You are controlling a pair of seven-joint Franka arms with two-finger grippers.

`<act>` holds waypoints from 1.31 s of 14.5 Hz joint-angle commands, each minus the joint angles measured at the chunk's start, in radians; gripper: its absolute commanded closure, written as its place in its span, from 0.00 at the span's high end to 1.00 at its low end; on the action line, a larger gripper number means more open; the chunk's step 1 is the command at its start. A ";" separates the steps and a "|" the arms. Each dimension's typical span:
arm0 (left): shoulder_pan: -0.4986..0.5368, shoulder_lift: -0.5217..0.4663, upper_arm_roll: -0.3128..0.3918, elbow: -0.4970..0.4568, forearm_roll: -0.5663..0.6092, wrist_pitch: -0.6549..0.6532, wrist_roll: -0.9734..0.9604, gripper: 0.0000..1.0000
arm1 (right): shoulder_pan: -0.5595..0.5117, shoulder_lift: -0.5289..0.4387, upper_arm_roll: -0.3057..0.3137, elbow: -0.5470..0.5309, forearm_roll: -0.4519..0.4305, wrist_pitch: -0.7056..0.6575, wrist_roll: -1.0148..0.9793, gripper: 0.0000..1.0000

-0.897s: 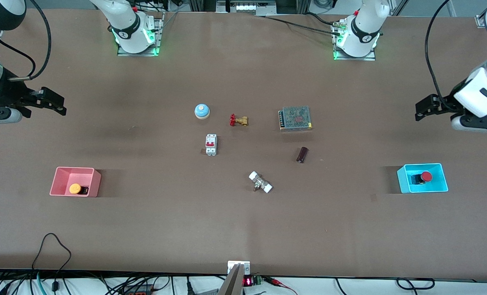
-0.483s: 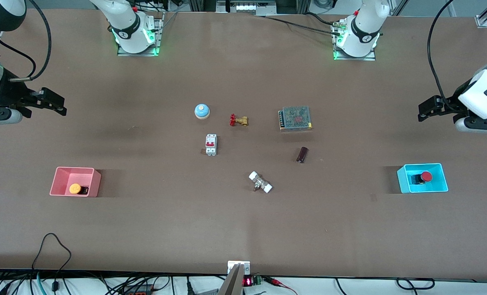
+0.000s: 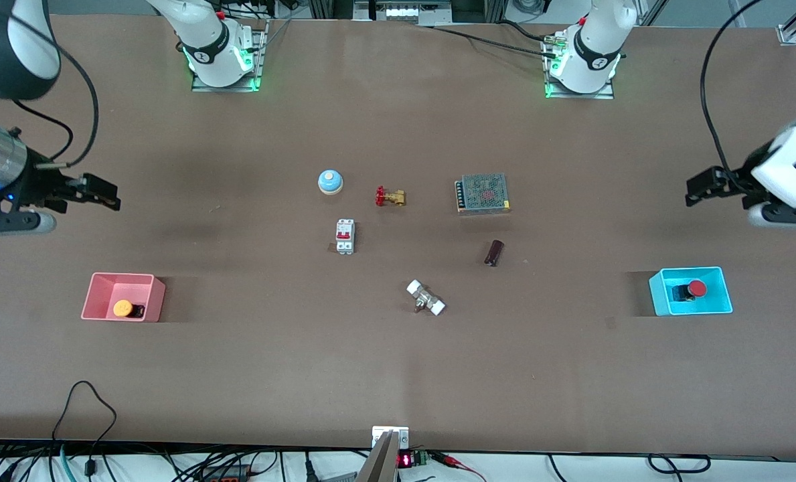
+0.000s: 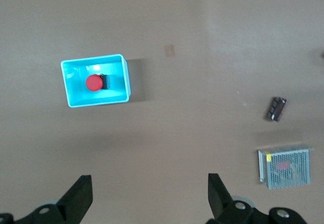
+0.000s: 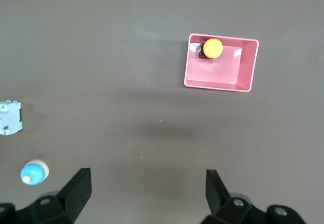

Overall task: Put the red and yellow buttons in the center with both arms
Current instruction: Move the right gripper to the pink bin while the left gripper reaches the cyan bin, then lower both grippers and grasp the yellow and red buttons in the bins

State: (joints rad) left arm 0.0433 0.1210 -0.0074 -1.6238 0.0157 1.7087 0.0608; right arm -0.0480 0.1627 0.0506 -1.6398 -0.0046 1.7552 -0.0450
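The red button (image 3: pixel 696 288) lies in the cyan bin (image 3: pixel 720 306) at the left arm's end of the table; it also shows in the left wrist view (image 4: pixel 93 83). The yellow button (image 3: pixel 123 308) lies in the pink bin (image 3: pixel 96 294) at the right arm's end; it also shows in the right wrist view (image 5: pixel 212 47). My left gripper (image 3: pixel 693 189) is open and empty, up in the air over bare table short of the cyan bin. My right gripper (image 3: pixel 106 195) is open and empty, over bare table short of the pink bin.
In the middle of the table lie a blue-and-white bell (image 3: pixel 330 181), a brass valve with a red handle (image 3: pixel 389 197), a white breaker (image 3: pixel 345 236), a metal mesh box (image 3: pixel 483 193), a dark cylinder (image 3: pixel 493 252) and a white-ended fitting (image 3: pixel 426 298).
Both grippers have come down in the front view toward their bins. The right gripper also moved a little inward. The buttons have not moved.
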 commanded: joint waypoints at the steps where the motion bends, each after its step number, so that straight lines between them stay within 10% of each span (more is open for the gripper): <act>1: 0.036 0.167 0.013 0.157 -0.006 -0.020 0.014 1.00 | -0.036 0.064 -0.003 0.003 -0.009 0.068 -0.015 1.00; 11: 0.162 0.480 0.017 0.111 0.021 0.394 0.096 1.00 | -0.131 0.305 -0.003 0.003 0.000 0.389 -0.093 1.00; 19: 0.184 0.516 0.017 -0.070 0.023 0.707 0.154 0.99 | -0.130 0.405 -0.002 0.001 -0.009 0.532 -0.105 1.00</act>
State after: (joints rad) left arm 0.2137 0.6501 0.0119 -1.6515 0.0218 2.3814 0.1873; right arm -0.1678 0.5521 0.0383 -1.6463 -0.0075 2.2653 -0.1317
